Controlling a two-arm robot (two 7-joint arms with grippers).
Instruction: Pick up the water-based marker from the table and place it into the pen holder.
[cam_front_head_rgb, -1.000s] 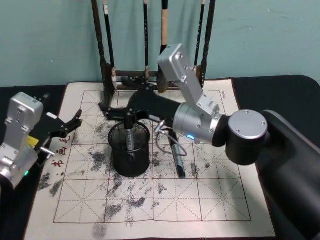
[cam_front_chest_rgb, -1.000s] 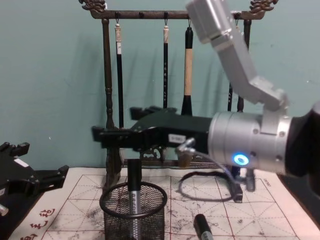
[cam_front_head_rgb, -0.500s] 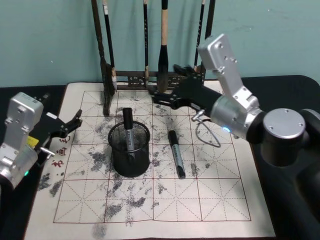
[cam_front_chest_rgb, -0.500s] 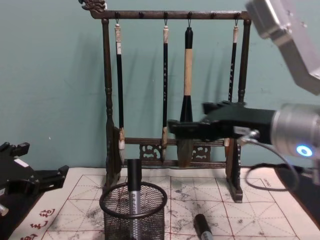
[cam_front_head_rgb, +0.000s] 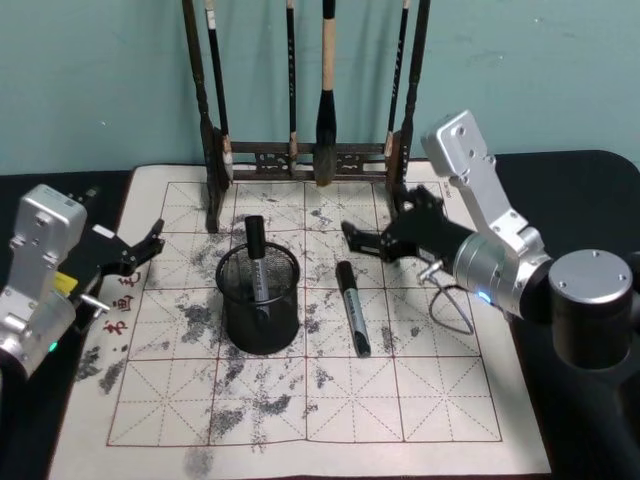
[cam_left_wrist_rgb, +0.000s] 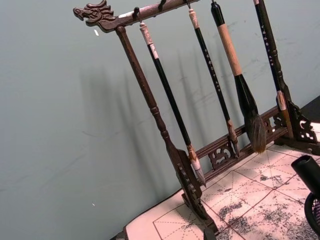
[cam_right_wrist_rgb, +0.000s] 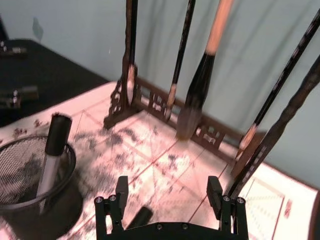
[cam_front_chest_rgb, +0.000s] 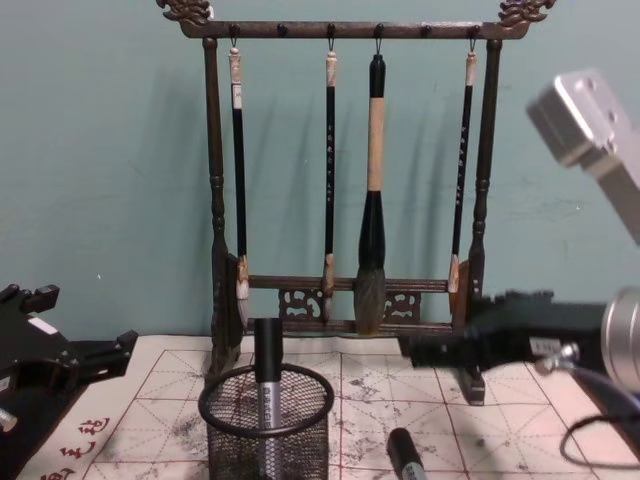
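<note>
Hovering over the ink-spotted calligraphy mat (cam_front_head_rgb: 300, 400), the right gripper (cam_right_wrist_rgb: 168, 182) sits in front of the brush rack (cam_front_chest_rgb: 215, 200), off to the right of the black mesh pen holder (cam_front_head_rgb: 262, 335) — fingers spread wide, nothing between them. One water-based marker (cam_front_head_rgb: 256, 250) stands inside the pen holder, black cap poking above the rim. A second marker (cam_front_head_rgb: 352, 310) lies flat on the mat just right of the holder, near the right gripper — not touching it. At the mat's left edge the left gripper (cam_front_head_rgb: 148, 248) is parked, fingers parted, empty.

Ink-stained mat (cam_front_head_rgb: 300, 420) on black table (cam_front_head_rgb: 585, 168)
</note>
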